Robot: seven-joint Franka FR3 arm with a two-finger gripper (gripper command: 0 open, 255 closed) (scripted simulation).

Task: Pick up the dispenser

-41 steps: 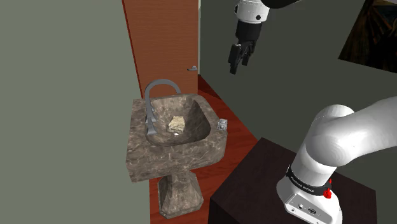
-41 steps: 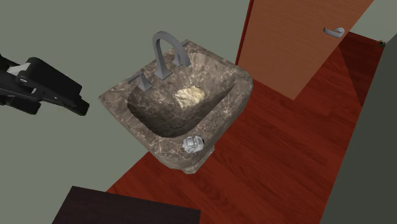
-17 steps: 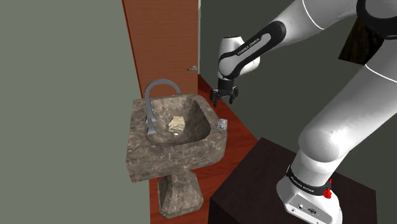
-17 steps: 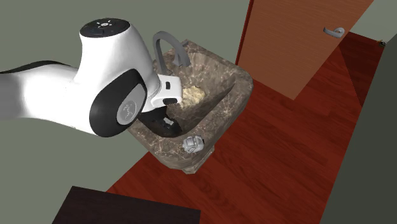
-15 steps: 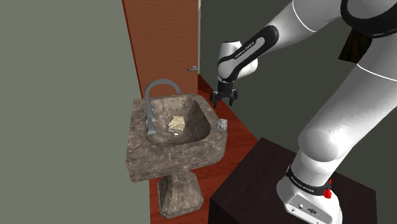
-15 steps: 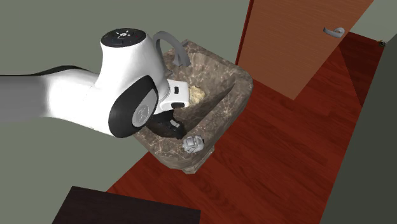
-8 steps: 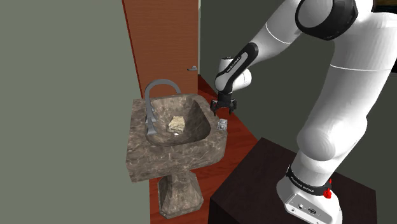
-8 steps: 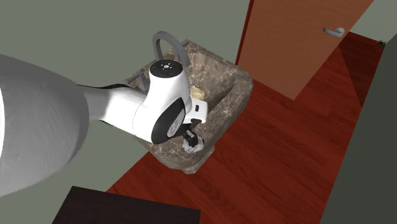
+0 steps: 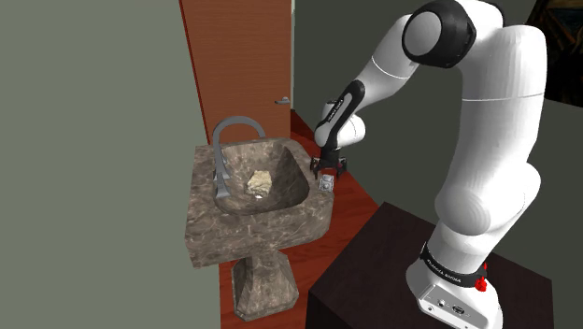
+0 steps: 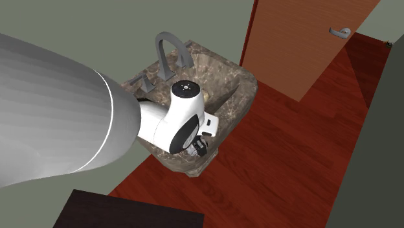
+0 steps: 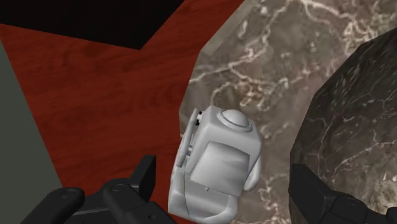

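- The white arm [image 9: 486, 112] rises from the dark stand [image 9: 364, 271] and bends at a high elbow. The forearm slopes down toward the shoulder view's left, and the wrist points nearly straight down over the near corner of the marbled brown sink [image 9: 201, 234].
- In the second exterior view the forearm crosses in front of the basin, and the wrist covers most of that corner of the rim.
- Half a second ago the gripper [image 9: 326, 172] hung just above the rim corner; now it has come down to the level of the dispenser [image 9: 327, 185]. Some seconds back it was high up by the wall.
- The dispenser, a small pale grey blocky thing with a round cap, sits where it sat before. It is on the flat corner of the sink rim, close to the edge above the red wood floor [image 9: 360, 201].
- The gripper's jaws stand wide apart on either side of the dispenser [image 11: 219, 162]. One finger [image 11: 143, 178] is just beside it and the other is well clear.
- Neither finger clasps the dispenser, and the gripper holds nothing.
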